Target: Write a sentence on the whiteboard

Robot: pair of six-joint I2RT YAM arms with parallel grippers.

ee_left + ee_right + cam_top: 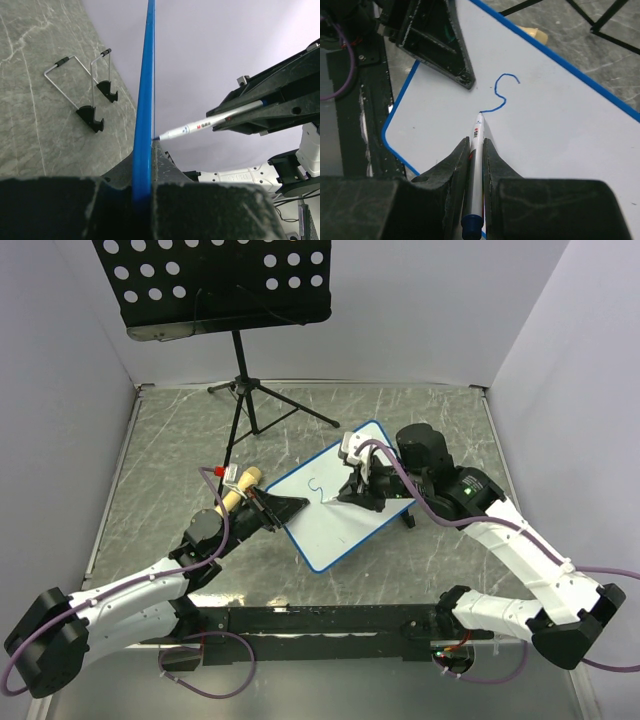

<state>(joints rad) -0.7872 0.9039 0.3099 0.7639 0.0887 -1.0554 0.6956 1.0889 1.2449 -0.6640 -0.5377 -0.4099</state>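
On the desk (180, 440), the left tool (296, 507) pinched the whiteboard's (340, 528) edge, steadying it for the right tool (352, 496), which pinched the writing marker (478, 134).

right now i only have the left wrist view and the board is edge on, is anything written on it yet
Observer: Yes. The right wrist view shows one blue S-shaped stroke on the whiteboard, and nothing else.
Operator: where is the pen tip relative to it
Observer: The marker has its tip right at the stroke's lower end.
Operator: ok and whats beyond the board
Observer: From above, a black perforated music stand stands at the far side of the table, apart from the whiteboard.
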